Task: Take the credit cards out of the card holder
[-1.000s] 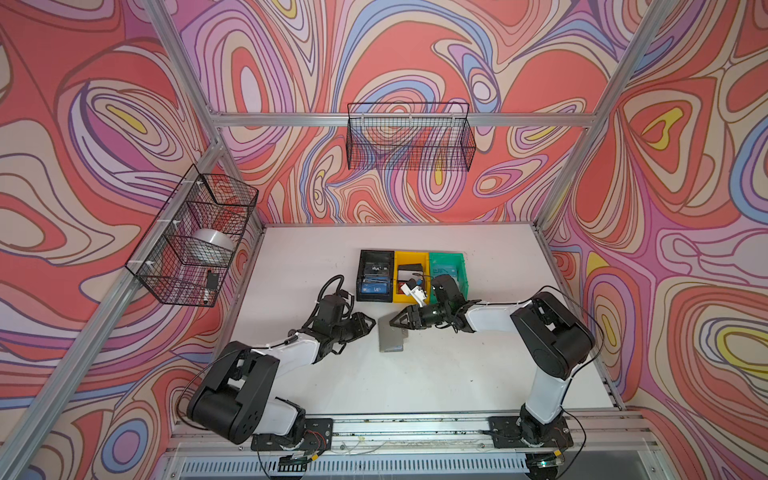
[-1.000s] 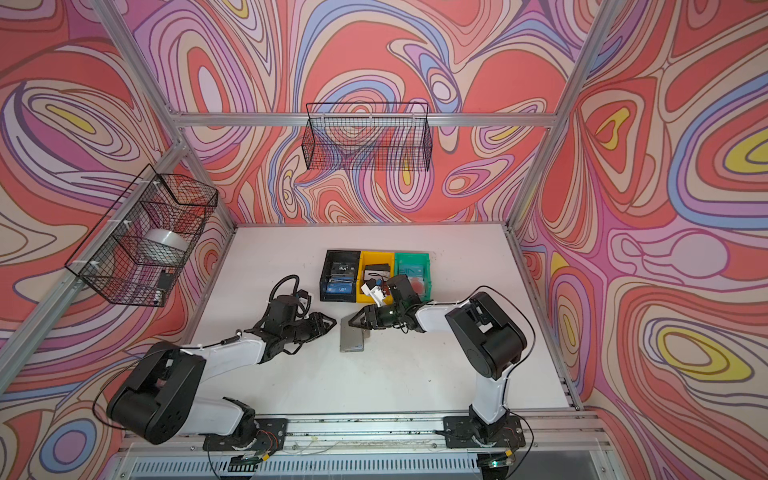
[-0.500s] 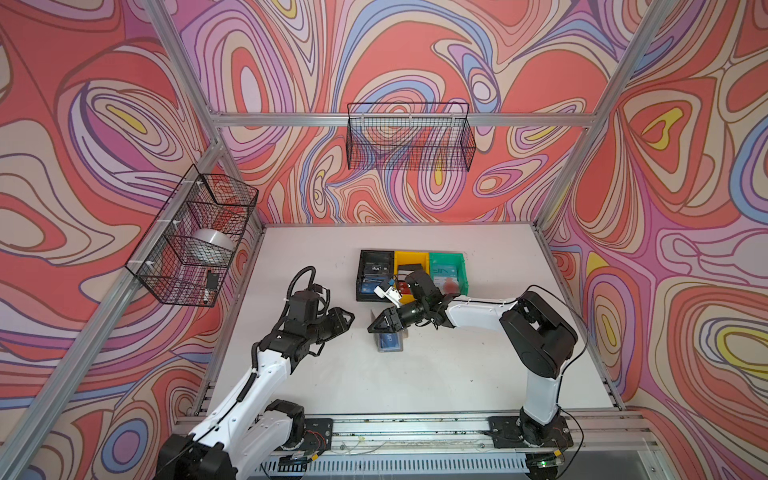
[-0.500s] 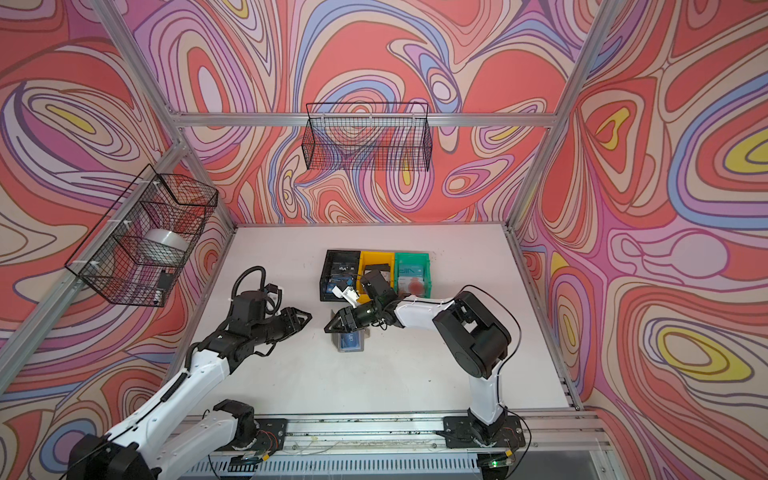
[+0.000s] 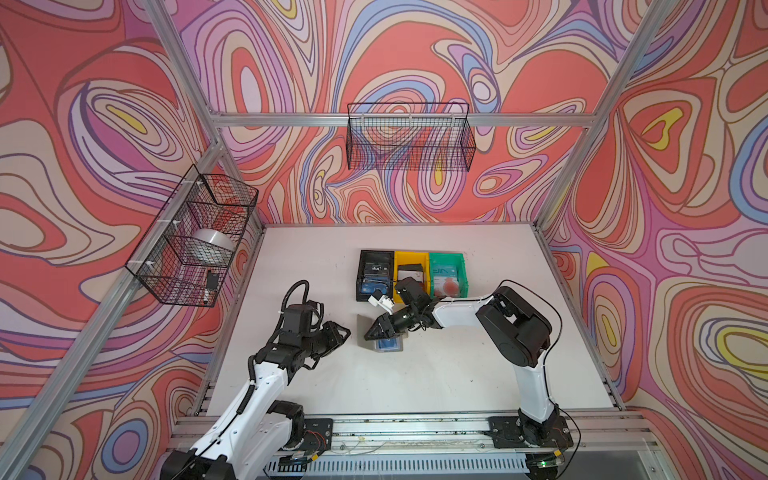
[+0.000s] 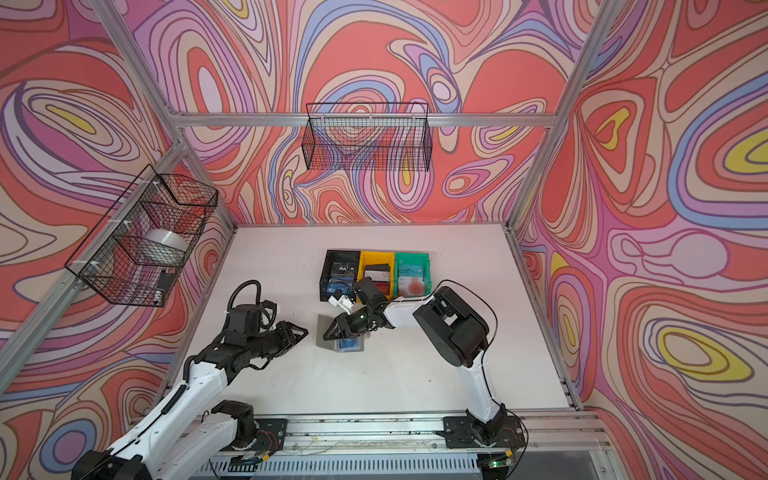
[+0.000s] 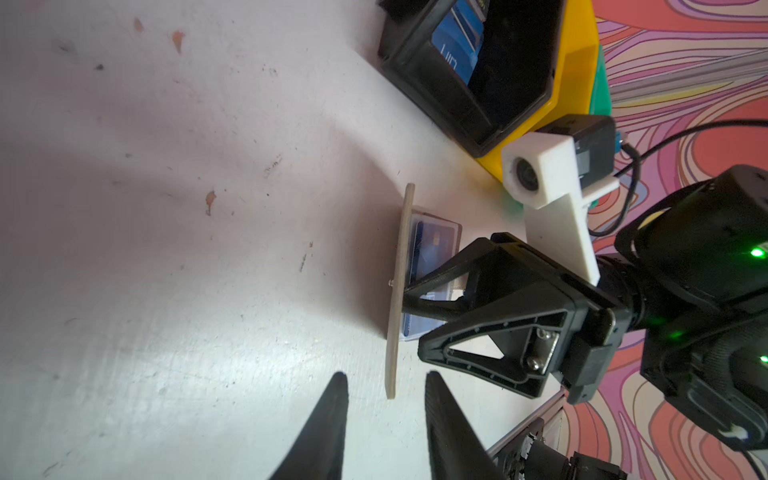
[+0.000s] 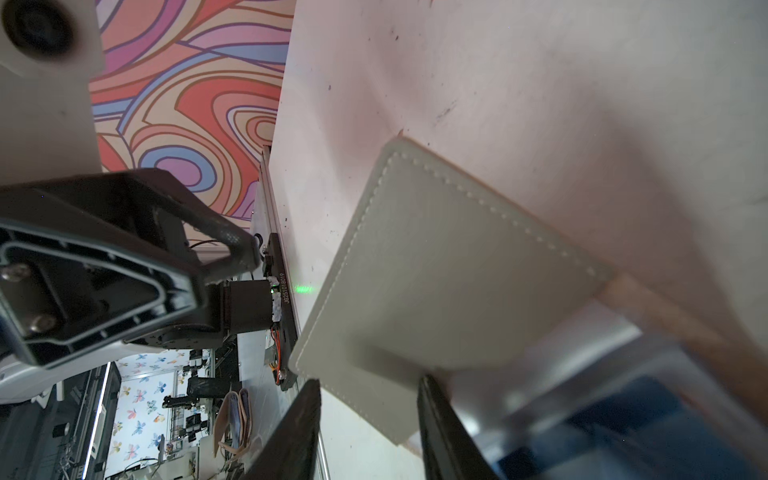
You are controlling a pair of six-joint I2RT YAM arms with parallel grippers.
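Grey and leather-like, the card holder (image 5: pixel 364 330) lies open on the table (image 5: pixel 436 374), its cover tipped up on edge and a blue card (image 5: pixel 390 345) showing in the clear sleeve. The right end effector (image 5: pixel 371 334) sits at the cover, jaws narrowly apart, gripping nothing I can make out. The left end effector (image 5: pixel 347 331) hovers just beside, narrow and empty. With nothing pinning the holder, tugging the card would likely drag everything, or the cover could flop shut.
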